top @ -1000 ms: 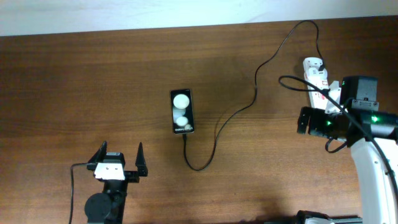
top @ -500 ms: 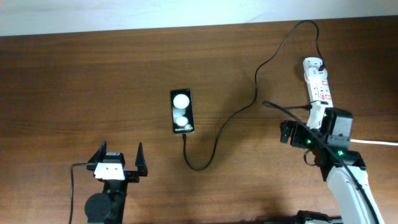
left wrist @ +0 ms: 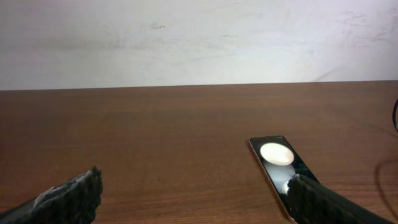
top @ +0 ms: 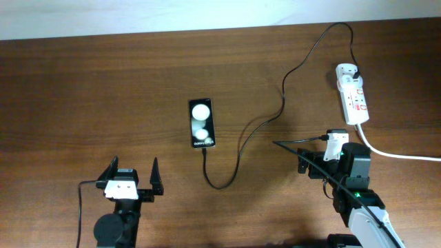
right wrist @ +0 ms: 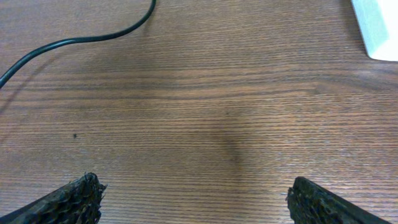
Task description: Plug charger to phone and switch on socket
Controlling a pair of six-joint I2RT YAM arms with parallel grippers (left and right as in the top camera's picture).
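Observation:
The black phone (top: 201, 123) lies flat mid-table, with two white round spots on its face. The thin black charger (top: 240, 142) meets the phone's near end, loops toward me, then runs up and right to a plug in the far end of the white socket (top: 352, 94). My left gripper (top: 131, 172) stands open near the front edge, left of and nearer than the phone (left wrist: 278, 159); the left wrist view shows its gripper (left wrist: 196, 205) empty. My right gripper (top: 315, 150) is open over bare wood, between the charger (right wrist: 93, 37) and the socket's near end (right wrist: 378, 28); the right wrist view shows its gripper (right wrist: 196, 202) empty.
A thick white cord (top: 393, 153) leaves the socket's near end and runs off the right edge, just behind my right arm. A pale wall (left wrist: 199, 37) stands beyond the table's far edge.
My right arm has drawn back from beside the socket, moving left and toward the front edge, so the whole socket now shows. The left arm, phone and charger have not moved.

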